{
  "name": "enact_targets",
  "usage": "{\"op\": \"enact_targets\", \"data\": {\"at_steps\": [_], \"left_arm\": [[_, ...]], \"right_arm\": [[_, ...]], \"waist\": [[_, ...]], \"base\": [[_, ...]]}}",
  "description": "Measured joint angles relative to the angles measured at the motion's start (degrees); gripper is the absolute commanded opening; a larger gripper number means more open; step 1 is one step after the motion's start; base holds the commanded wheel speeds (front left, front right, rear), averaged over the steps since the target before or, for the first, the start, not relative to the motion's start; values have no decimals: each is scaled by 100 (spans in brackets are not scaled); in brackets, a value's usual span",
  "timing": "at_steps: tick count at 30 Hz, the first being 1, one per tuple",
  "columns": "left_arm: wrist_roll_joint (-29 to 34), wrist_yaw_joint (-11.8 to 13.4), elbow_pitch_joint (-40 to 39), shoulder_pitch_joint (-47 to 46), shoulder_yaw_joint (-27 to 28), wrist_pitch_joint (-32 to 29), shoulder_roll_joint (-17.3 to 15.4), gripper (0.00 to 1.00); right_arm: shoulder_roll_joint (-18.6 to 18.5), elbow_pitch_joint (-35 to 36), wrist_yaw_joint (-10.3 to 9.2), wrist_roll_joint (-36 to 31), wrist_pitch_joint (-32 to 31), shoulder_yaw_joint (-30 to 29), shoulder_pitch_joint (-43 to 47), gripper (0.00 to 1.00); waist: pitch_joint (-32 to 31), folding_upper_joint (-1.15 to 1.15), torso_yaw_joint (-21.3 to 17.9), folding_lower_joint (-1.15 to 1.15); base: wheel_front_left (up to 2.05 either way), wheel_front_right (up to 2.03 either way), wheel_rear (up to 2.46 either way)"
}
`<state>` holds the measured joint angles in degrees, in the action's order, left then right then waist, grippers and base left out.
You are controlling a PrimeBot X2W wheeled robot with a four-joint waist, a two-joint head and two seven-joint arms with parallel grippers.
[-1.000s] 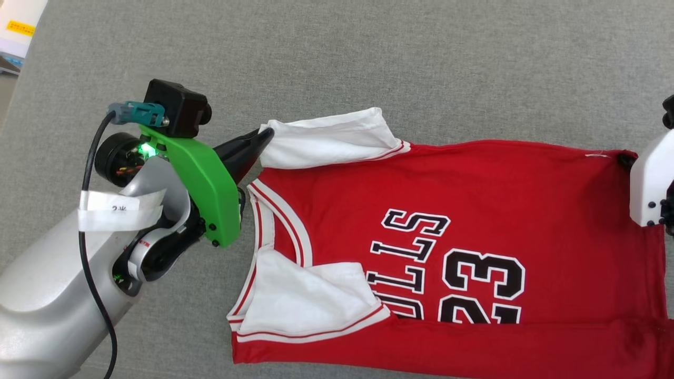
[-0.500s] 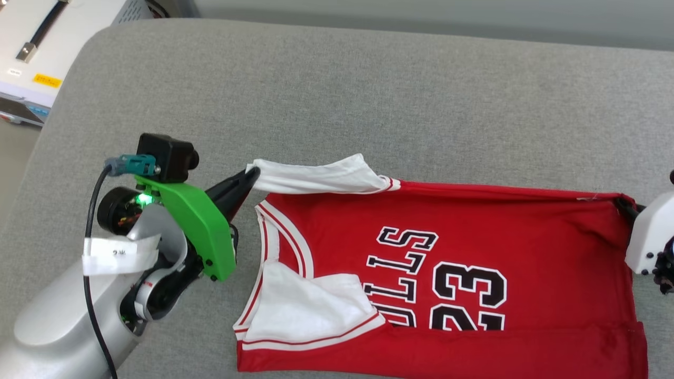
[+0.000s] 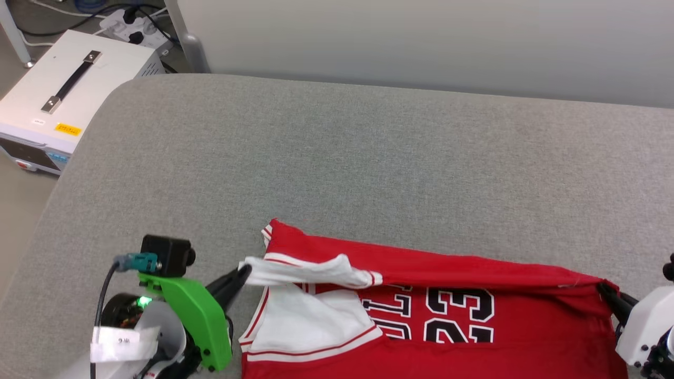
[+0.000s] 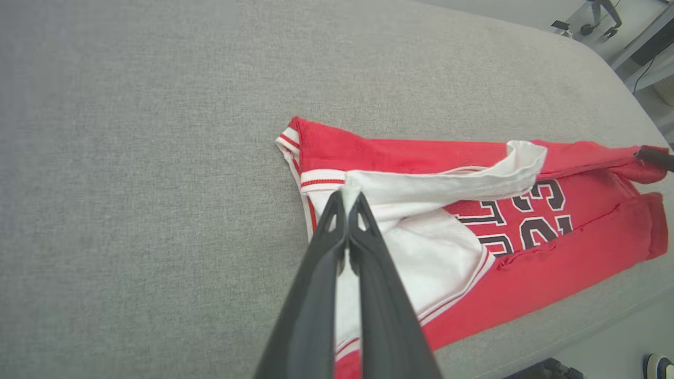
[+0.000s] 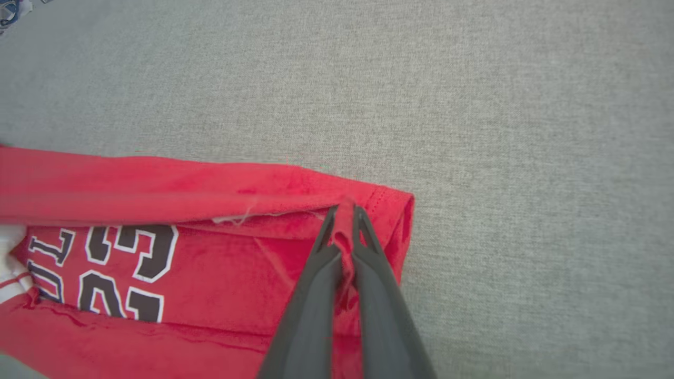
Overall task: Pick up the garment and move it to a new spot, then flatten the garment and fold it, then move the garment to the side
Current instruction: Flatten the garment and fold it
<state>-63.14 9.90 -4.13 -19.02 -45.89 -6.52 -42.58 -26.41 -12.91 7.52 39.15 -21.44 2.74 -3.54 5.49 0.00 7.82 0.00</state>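
Off the far left corner of the grey cushion point(image 3: 368, 158) sits a white box point(image 3: 68, 89), well clear of our work. Our left gripper point(image 3: 243, 273) is pinched together on the tip of the white sleeve point(image 3: 310, 266), raised a little off the cloth beneath. The garment point(image 3: 526, 326) lies along the near edge of the cushion, collar point(image 3: 258, 316) to the left and hem to the right, print up. Its far long edge is lifted and rolled toward us, so that a red flap leans over the top of the numerals point(image 3: 458, 316). The near long side looks already turned in as a red band. At the right end our right gripper point(image 3: 605, 292) is clamped on the far hem corner point(image 5: 392, 202), with a pleat of red cloth nipped in it.

We judge the step in hand to be the lengthwise fold, the far edge going over toward the near side. To do it well we should move both grippers together, at one height and pace. The edge between them should be taut enough not to sag, yet not so tight that the thin sleeve tip slips out. We should lay it down parallel to the near band and see that the sleeve tucks inside instead of bunching.
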Motion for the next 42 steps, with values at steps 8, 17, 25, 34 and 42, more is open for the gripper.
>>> {"op": "enact_targets", "data": {"at_steps": [8, 17, 25, 34, 42], "left_arm": [[37, 43, 90, 433, -369, -73, -96, 0], [281, -67, 717, 435, -706, -118, 163, 0], [420, -160, 1128, 427, -857, -104, 350, 100], [369, 35, 1028, 437, -534, 544, 537, 100], [625, 468, 655, 443, -32, 1550, 514, 100]], "right_arm": [[-107, 349, 0, 77, -382, 86, 493, 0], [-357, 500, 0, -44, -547, 414, 587, 0], [-493, 413, 0, -162, -545, 634, 600, 100], [-504, 610, -1, -4, -635, 589, 659, 100], [18, 839, -2, -86, -1560, -459, 767, 100]], "waist": [[-20, 0, -70, 0], [34, 0, -77, 0], [13, 0, -73, 0], [-311, 0, -96, 0], [-521, 0, -132, 0]], "base": [[0, 0, 0], [0, 0, 0], [0, 0, 0], [0, 0, 0], [0, 0, 0]]}}
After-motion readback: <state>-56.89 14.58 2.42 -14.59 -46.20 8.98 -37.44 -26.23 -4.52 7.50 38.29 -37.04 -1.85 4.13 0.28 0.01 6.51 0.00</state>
